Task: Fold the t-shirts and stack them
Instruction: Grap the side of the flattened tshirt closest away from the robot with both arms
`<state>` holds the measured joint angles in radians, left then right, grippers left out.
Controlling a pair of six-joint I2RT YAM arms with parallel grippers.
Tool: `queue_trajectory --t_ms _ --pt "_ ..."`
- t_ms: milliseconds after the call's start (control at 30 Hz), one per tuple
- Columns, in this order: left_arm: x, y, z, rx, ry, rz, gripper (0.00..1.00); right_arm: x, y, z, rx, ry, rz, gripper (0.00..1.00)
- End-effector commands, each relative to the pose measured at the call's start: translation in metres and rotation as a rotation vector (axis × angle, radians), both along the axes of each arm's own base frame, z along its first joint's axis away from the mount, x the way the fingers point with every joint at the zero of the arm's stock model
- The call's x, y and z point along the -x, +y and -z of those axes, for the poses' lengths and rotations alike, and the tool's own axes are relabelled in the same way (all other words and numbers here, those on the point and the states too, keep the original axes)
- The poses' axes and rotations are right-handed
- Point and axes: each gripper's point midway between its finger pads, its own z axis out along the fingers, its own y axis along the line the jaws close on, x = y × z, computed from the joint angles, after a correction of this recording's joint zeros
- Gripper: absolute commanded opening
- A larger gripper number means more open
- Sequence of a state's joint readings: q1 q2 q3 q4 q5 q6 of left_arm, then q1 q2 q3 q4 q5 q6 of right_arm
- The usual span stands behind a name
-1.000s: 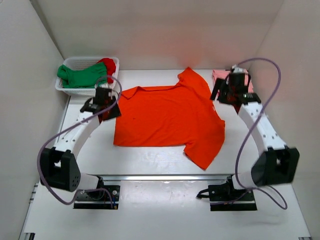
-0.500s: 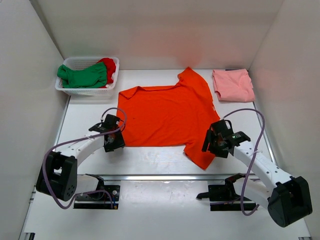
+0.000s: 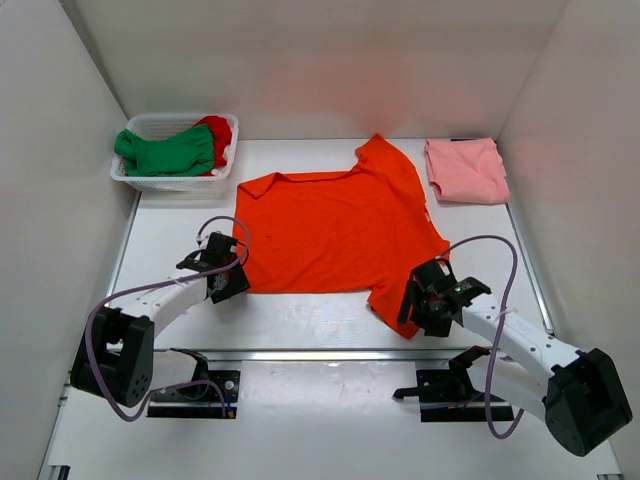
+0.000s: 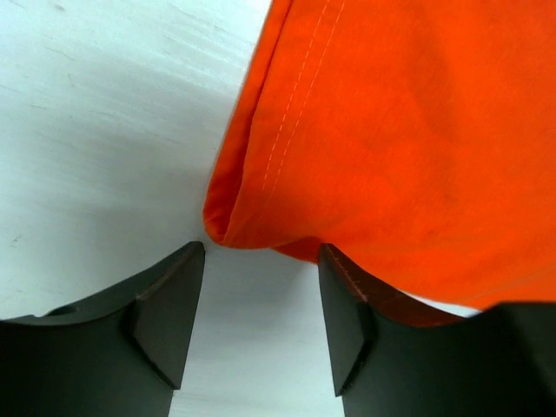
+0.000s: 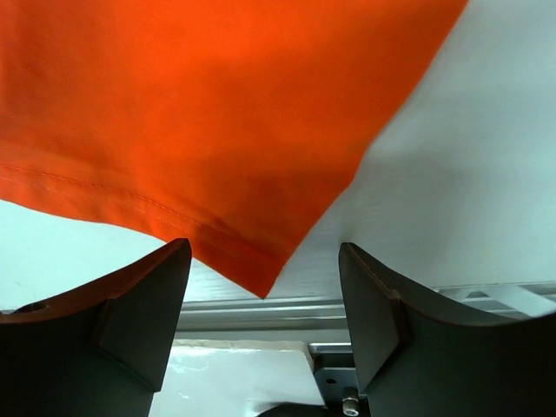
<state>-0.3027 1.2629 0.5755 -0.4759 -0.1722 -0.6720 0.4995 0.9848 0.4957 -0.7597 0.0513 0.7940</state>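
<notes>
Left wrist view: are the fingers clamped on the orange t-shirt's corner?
No, the left gripper is open, jaws apart, and the corner of the orange t-shirt lies just beyond their tips, ungripped.

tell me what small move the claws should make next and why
Probably ease both claws forward and close: the left claw stands open just short of the orange t-shirt's hem corner, the right claw open at its sleeve tip; neither grips cloth.

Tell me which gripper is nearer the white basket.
Left. The left gripper sits by the orange shirt's hem corner, on the basket's side; the right gripper is at the opposite sleeve tip.
</notes>
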Motion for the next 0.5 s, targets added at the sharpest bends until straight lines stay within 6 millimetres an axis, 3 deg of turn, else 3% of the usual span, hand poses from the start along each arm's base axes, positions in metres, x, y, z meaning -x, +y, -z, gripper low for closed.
queue_trajectory --t_ms 0,133,300,333,367,400,433,467 --pt "-0.010 0.002 -0.008 0.003 -0.061 -0.031 0.68 0.005 0.013 0.004 -0.041 0.014 0.006 0.67" --pt "-0.011 0.007 -0.009 -0.005 -0.069 -0.043 0.70 0.009 0.026 0.011 -0.057 0.031 -0.023 0.63" --pt "-0.015 0.015 -0.006 -0.054 -0.061 -0.061 0.66 0.017 0.029 0.021 -0.067 0.075 -0.041 0.47" --pt "-0.018 0.017 -0.007 -0.065 -0.076 -0.070 0.61 0.015 0.031 0.019 -0.077 0.062 -0.045 0.41" --pt "-0.018 0.016 -0.005 -0.068 -0.071 -0.067 0.57 0.014 0.031 0.019 -0.074 0.057 -0.047 0.26" --pt "-0.020 0.016 -0.004 -0.057 -0.078 -0.072 0.39 0.013 0.031 0.018 -0.079 0.053 -0.060 0.17" --pt "-0.022 0.015 -0.006 -0.049 -0.091 -0.076 0.12 0.008 0.031 0.015 -0.084 0.039 -0.047 0.00" --pt "-0.023 0.015 -0.007 -0.053 -0.093 -0.072 0.00 0.006 0.028 0.011 -0.085 0.028 -0.053 0.00"
